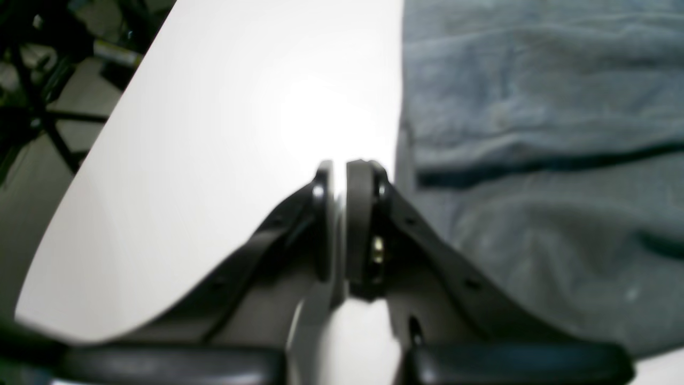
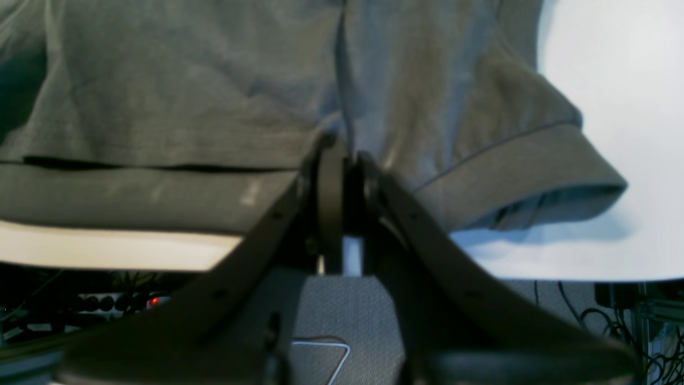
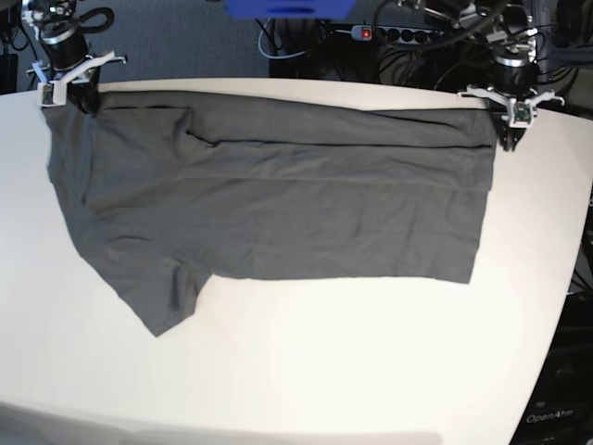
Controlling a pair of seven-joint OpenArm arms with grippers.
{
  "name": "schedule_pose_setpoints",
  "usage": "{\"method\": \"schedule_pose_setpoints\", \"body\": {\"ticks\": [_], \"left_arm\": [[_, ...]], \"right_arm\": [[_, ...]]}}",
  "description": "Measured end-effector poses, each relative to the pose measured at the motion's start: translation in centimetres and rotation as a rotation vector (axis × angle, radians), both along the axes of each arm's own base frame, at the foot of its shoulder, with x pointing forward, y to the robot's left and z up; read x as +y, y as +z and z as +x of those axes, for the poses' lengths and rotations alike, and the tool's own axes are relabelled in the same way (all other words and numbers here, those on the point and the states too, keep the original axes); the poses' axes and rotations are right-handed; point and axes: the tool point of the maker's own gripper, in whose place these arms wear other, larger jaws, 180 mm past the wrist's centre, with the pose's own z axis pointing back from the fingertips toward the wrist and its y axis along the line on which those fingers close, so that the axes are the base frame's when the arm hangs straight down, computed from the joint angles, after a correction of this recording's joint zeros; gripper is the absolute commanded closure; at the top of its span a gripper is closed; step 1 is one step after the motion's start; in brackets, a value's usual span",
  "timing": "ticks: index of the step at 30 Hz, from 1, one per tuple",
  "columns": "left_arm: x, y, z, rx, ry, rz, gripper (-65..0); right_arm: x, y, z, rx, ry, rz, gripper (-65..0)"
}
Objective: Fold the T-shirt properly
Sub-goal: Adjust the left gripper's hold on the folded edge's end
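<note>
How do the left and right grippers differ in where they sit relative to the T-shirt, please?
The left gripper sits at the T-shirt's hem end, its fingers over bare table just beside the cloth's edge. The right gripper sits at the sleeve end, its fingers right against the fabric, possibly pinching it. Both are shut, at the shirt's far edge.

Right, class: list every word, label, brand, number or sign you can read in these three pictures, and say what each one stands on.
"OpenArm": pale letters on the dark robot base at the lower right corner of the base view; small, only just legible.
Small pale mark on the dark grey thin-fabric T-shirt, right wrist view: too blurred to read.
White outline on the right gripper's grey body: a shape, not text.
Nothing else legible.
</note>
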Motion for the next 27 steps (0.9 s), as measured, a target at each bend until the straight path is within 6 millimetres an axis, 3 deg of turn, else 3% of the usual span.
{"method": "schedule_pose_setpoints", "body": {"ticks": [5,9,11,15,23,27], "left_arm": [[0.9,0.8,0.0,-0.104,0.095,-0.064,-3.4],[1.7,-0.5,-0.4,-0.055,0.174,-0.127,-3.6],[1.8,-0.8,0.5,-0.033,0.181,-0.137,-3.6],[0.8,-0.9,2.2,-0.018,0.146,-0.166,-3.6],[-0.4,-0.9,3.7,0.036,0.092,-0.164,-3.4],[-0.1,-0.5,4.1,0.06,0.085,-0.139,-3.4]], "right_arm": [[0.0,0.0,0.0,0.0,0.001,0.0,-3.8],[0.0,0.0,0.0,0.001,0.001,0.0,-3.9],[0.0,0.0,0.0,0.0,0.001,0.001,-3.9],[0.0,0.0,0.0,0.0,0.001,0.0,-3.5],[-0.6,0.0,0.2,0.021,0.03,-0.05,-3.5],[-2.4,0.5,0.1,0.021,-0.019,-0.083,-3.5]]}}
